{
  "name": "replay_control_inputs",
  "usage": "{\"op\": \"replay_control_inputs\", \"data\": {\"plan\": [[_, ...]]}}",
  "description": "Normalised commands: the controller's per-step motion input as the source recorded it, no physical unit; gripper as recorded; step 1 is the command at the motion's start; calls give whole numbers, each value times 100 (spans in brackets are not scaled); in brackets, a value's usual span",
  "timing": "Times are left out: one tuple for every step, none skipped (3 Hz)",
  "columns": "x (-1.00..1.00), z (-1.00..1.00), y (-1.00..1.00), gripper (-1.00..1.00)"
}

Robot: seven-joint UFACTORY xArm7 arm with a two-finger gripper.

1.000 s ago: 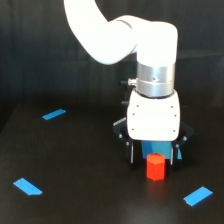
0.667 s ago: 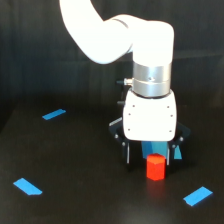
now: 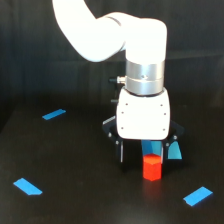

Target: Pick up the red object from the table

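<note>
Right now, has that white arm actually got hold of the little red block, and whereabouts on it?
Cannot be told. The gripper hangs right over the red object, which looks to rest on the table; its fingertips are too dark to show contact.

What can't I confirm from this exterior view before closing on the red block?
- Gripper fingertips: dark against the black table, so the opening is unreadable.
- Red object: whether it sits between the fingers or in front of them.
- Rear of the block: hidden by itself.

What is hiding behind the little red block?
Behind the red object are the gripper's dark fingers and a blue piece, partly covered. The block sits on the black table. Whatever lies farther back is hidden.
</note>
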Motion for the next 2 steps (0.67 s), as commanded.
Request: {"op": "replay_control_inputs", "data": {"plan": [[4,-9,-17,93],[-1,-7,-24,84]]}}
